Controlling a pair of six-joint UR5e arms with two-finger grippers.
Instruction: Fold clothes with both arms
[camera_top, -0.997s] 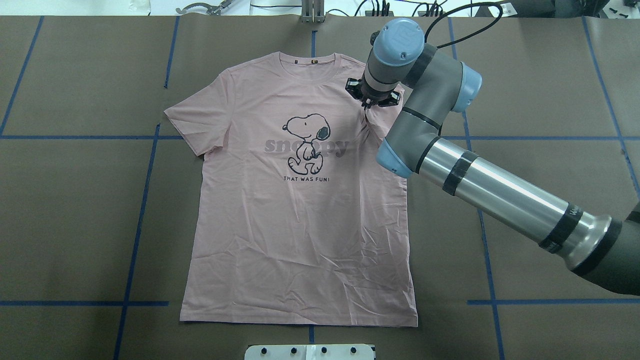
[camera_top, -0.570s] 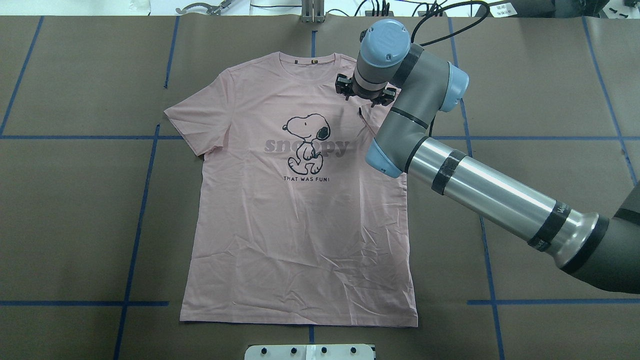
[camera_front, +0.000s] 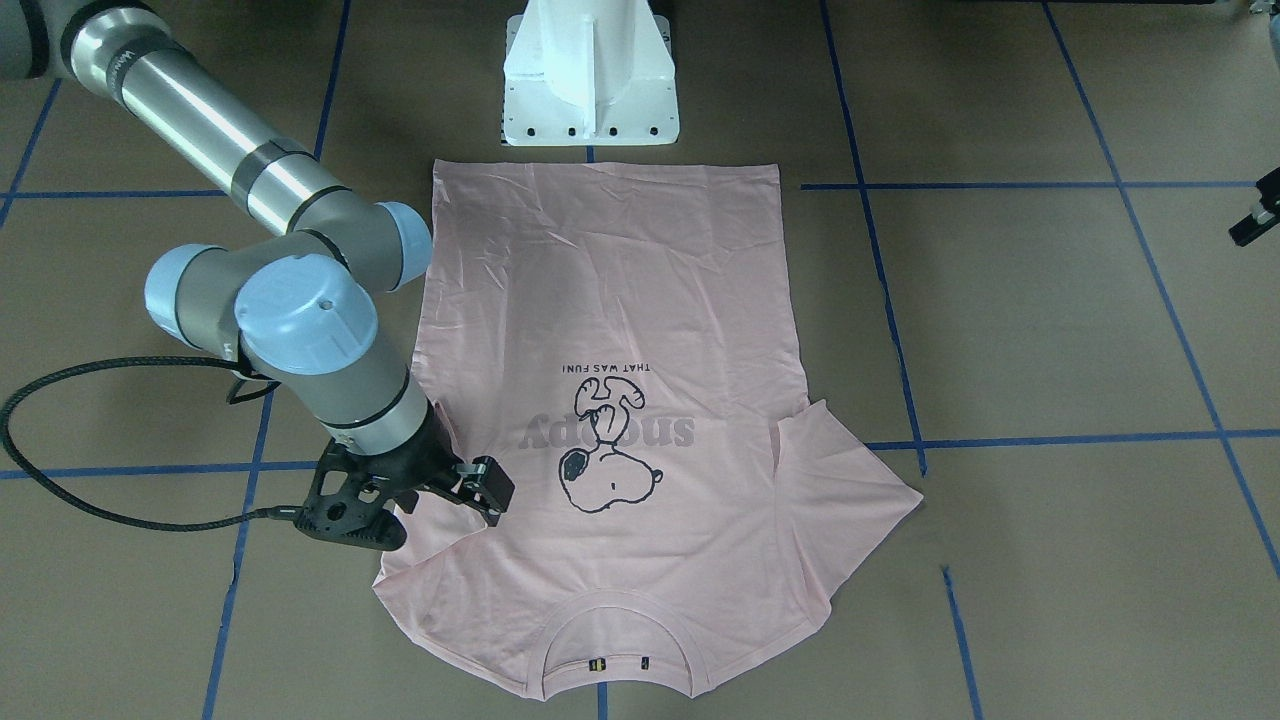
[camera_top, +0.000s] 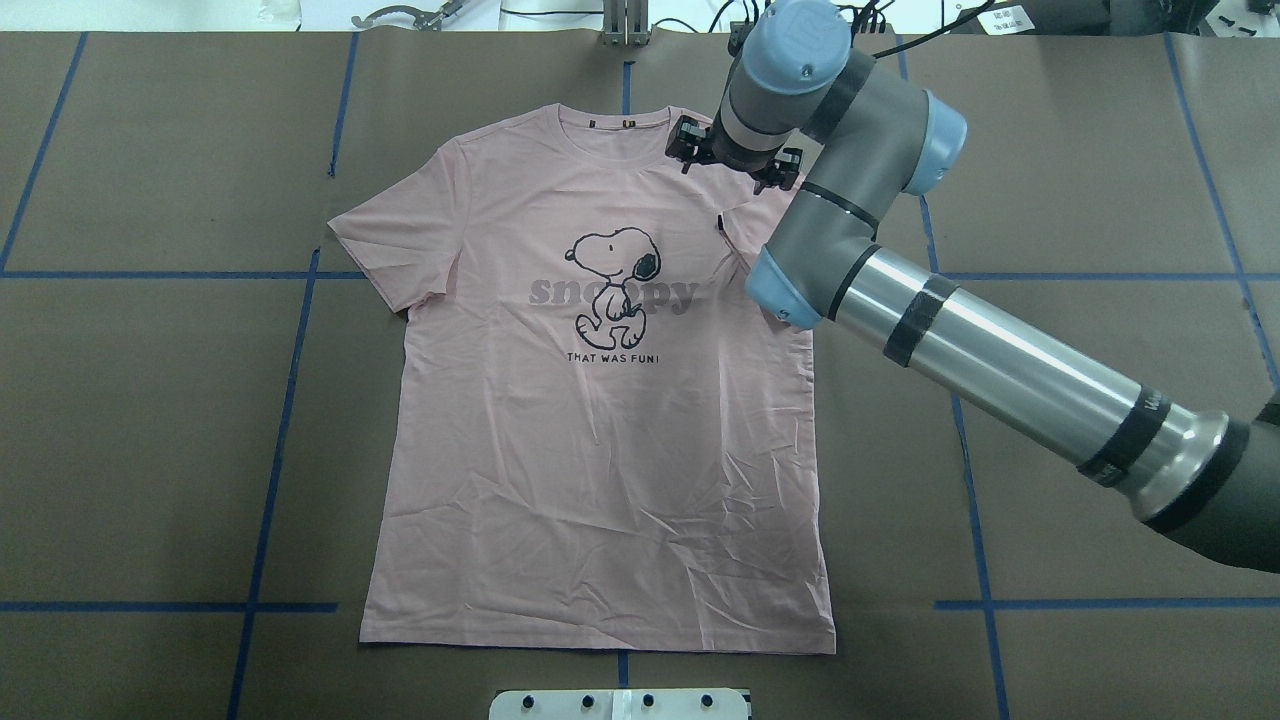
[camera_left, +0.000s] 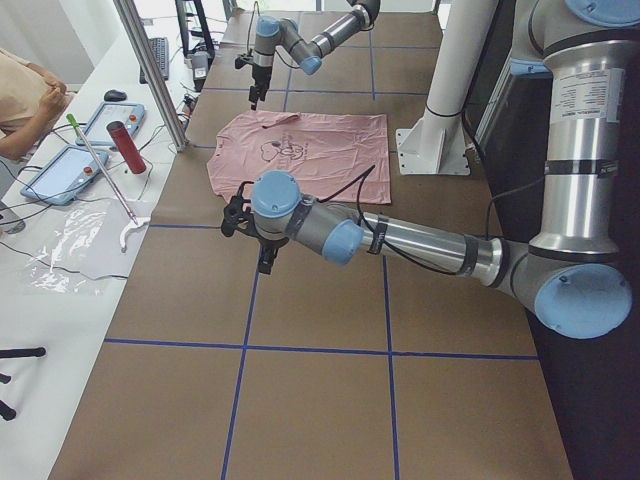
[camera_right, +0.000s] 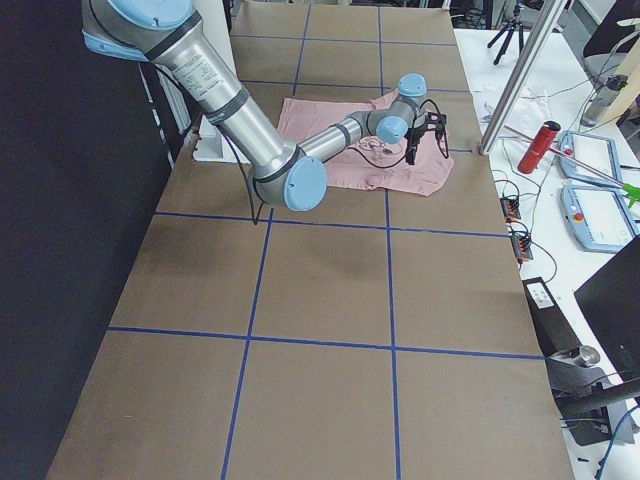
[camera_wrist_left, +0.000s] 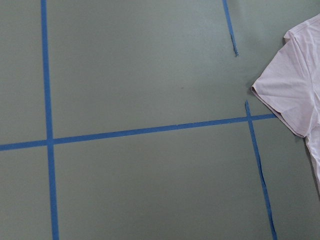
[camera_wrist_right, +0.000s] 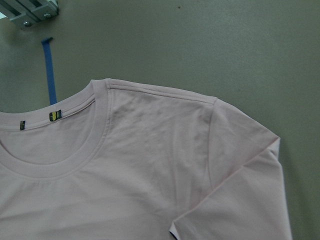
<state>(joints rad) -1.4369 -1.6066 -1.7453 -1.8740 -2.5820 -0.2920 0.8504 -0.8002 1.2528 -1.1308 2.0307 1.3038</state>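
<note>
The pale pink T-shirt (camera_top: 600, 450) lies flat and face up on the brown table, with the Snoopy print showing and the collar at the far side. It also shows in the front view (camera_front: 620, 280) and in the right wrist view (camera_wrist_right: 150, 165). There its right sleeve (camera_wrist_right: 250, 190) has a diagonal fold. My right gripper (camera_top: 753, 166) hovers over the shirt's right shoulder, open and holding nothing. My right arm (camera_front: 300, 330) hides most of it. My left gripper (camera_left: 266, 258) hangs over bare table left of the shirt. I cannot tell if it is open or shut.
The white pedestal base (camera_front: 590, 80) stands at the shirt's hem side. Blue tape lines (camera_top: 290, 400) cross the table. The left wrist view shows tape lines and the shirt's left sleeve (camera_wrist_left: 295, 100). A side desk holds tablets and a red bottle (camera_left: 127, 147).
My right gripper has let go of the bunched fabric by the right shoulder. It has risen and moved toward the collar side. The fabric now lies flat.
</note>
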